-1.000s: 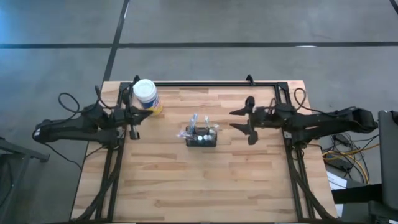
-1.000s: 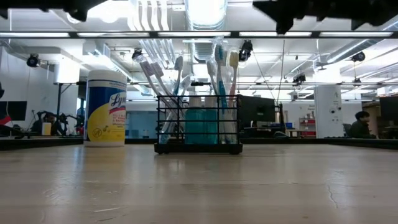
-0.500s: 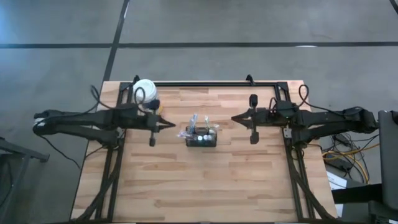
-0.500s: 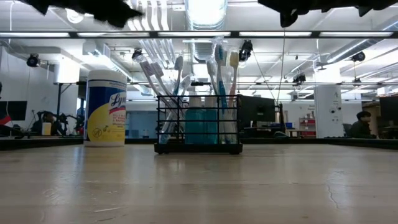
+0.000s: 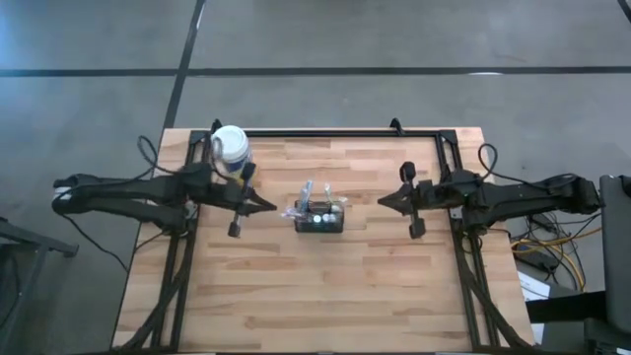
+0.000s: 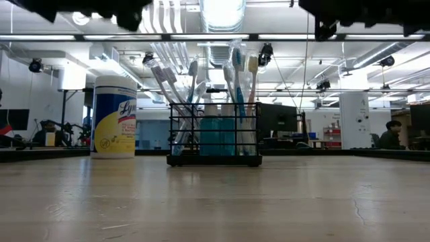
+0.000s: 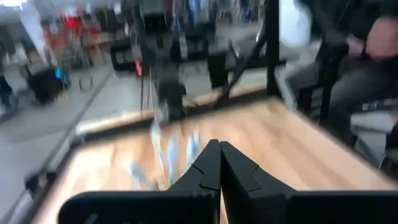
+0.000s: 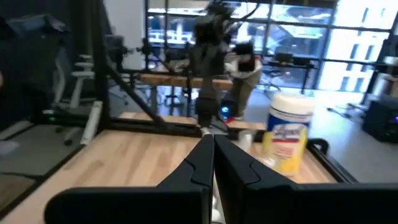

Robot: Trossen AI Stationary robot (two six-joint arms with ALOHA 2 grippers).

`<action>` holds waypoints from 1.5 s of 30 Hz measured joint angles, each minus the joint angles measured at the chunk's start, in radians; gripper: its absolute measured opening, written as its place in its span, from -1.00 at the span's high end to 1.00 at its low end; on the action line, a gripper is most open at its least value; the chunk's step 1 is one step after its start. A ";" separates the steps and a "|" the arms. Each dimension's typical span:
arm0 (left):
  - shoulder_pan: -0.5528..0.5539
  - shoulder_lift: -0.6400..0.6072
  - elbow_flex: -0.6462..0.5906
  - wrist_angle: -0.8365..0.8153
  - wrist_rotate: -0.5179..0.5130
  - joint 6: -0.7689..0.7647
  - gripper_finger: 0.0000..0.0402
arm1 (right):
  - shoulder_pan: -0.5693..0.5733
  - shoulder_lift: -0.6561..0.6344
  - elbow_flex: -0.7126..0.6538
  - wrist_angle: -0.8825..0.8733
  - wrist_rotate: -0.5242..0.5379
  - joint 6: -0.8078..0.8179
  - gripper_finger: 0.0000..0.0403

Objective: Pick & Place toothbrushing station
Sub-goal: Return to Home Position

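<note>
The toothbrushing station (image 5: 320,215), a small black mesh box holding toothbrushes and a teal tube, stands on its base at the middle of the wooden table (image 5: 325,286). The low view shows the station (image 6: 215,138) upright. My left gripper (image 5: 273,205) is shut and points level at the station from the table's left, a short gap away. My right gripper (image 5: 382,201) is also shut and points at the station from the right, farther off. Each wrist view shows its own gripper, left (image 7: 219,146) and right (image 8: 210,140), closed to a point with nothing between the fingers.
A yellow canister with a white lid (image 5: 231,148) stands at the table's far left, behind my left arm; it also shows in the low view (image 6: 115,117). A black frame rail (image 5: 335,132) runs along the far edge. A seated person (image 7: 367,56) shows beyond the table.
My left gripper has swung out from beside the canister toward the station, turning to point level at it, and stayed shut. My right gripper has shut from half open on nothing and drawn back a little toward the table's right edge. The station has kept still.
</note>
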 joint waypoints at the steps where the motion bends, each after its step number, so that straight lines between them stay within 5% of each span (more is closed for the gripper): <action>1: 0.000 0.006 -0.019 0.003 -0.017 0.001 1.00 | 0.000 0.001 -0.019 0.023 0.015 -0.001 0.96; 5: 0.030 -0.023 -0.102 0.040 -0.107 0.071 1.00 | -0.042 -0.012 -0.091 0.089 0.020 -0.020 0.96; 10: 0.170 -0.096 -0.191 0.181 0.048 0.042 1.00 | -0.160 -0.083 -0.148 0.091 -0.028 0.013 0.96; 18: 0.348 -0.250 -0.274 0.177 0.072 -0.024 1.00 | -0.211 -0.176 -0.178 -0.002 -0.075 0.057 0.96; 25: 0.352 -0.384 -0.350 0.146 0.072 -0.042 1.00 | -0.211 -0.261 -0.235 0.001 -0.022 0.099 0.96; 33: 0.354 -0.491 -0.530 0.318 0.058 -0.067 1.00 | -0.211 -0.290 -0.373 0.187 0.023 0.093 0.96; 45: 0.354 -0.543 -0.590 0.210 0.049 -0.013 1.00 | -0.211 -0.289 -0.408 0.184 0.050 0.097 0.96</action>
